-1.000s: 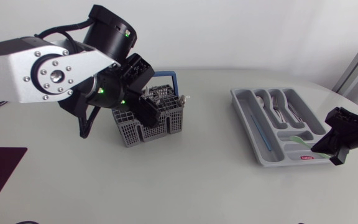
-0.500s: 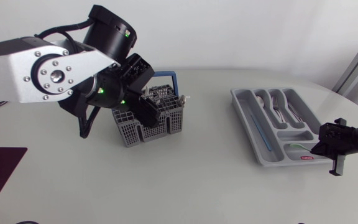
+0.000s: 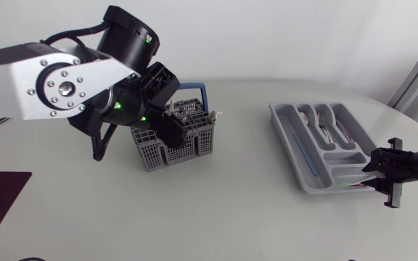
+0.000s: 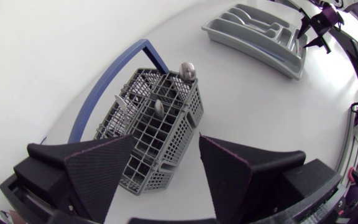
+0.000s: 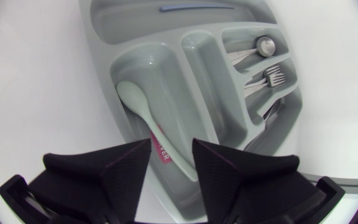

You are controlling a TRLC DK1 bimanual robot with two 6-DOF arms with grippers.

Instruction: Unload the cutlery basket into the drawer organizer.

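Note:
The grey cutlery basket [image 3: 174,139] with its blue handle [image 4: 114,84] stands left of centre; a few pieces of cutlery [image 4: 187,68] stick up in it. My left gripper [image 3: 164,114] hovers over it, open, the basket's [image 4: 166,143] near corner lying below the gap between its fingers [image 4: 98,174]. The grey drawer organizer [image 3: 318,187] lies to the right. At its front end my right gripper [image 3: 387,172] is open and holds nothing. Just ahead of that gripper [image 5: 173,168], a pale green spoon [image 5: 137,101] lies in the organizer's [image 5: 188,87] cross compartment.
Metal spoons and forks [image 3: 329,129] fill the organizer's middle slots, and a thin blue-handled piece [image 3: 307,156] lies in its long side slot. A red label [image 3: 358,184] marks the front rim. The table's right edge runs close behind my right gripper.
My right gripper has lowered the pale green spoon into the organizer and opened. The left arm has not moved.

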